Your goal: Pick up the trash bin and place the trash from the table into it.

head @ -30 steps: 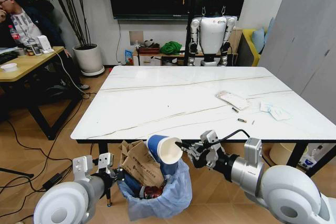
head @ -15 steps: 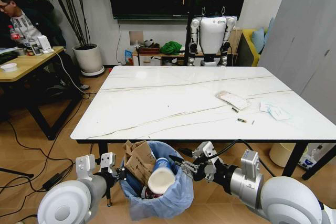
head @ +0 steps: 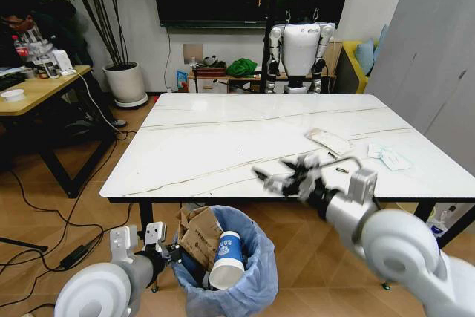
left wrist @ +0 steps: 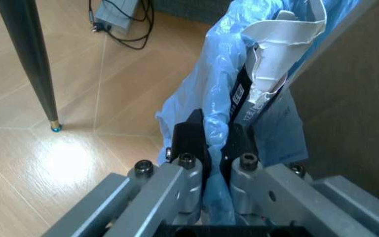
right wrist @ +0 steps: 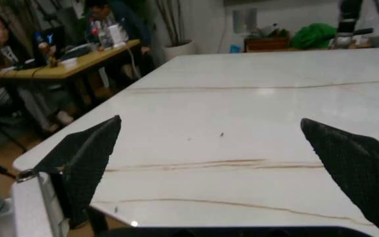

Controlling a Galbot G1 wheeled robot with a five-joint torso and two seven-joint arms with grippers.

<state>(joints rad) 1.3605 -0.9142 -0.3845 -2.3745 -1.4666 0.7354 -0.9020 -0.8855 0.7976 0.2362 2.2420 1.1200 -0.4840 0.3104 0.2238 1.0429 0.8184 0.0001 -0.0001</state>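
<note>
The trash bin (head: 249,287), lined with a crinkled light-blue bag, hangs below the table's front edge. My left gripper (head: 175,252) is shut on its rim, and the left wrist view shows the fingers (left wrist: 188,140) pinching the blue bag (left wrist: 209,94). A blue paper cup (head: 225,257) and torn brown cardboard (head: 197,237) lie inside. My right gripper (head: 273,170) hovers open and holding nothing over the front edge of the table (head: 223,135); its pads (right wrist: 87,160) stand wide apart above the marble top (right wrist: 255,103). White packets (head: 329,140) and paper (head: 387,158) lie on the table's right side.
Two small bits of litter (head: 341,171) lie near the packets. A black table leg (left wrist: 26,59) stands beside the bin. A wooden desk (head: 37,90) is at the left, a potted plant (head: 125,83) and another robot (head: 300,46) behind. Cables (head: 52,220) cross the floor.
The right gripper released the blue cup, which dropped into the bin. The right arm then rose from beside the bin to above the table's front edge. The left gripper kept its hold.
</note>
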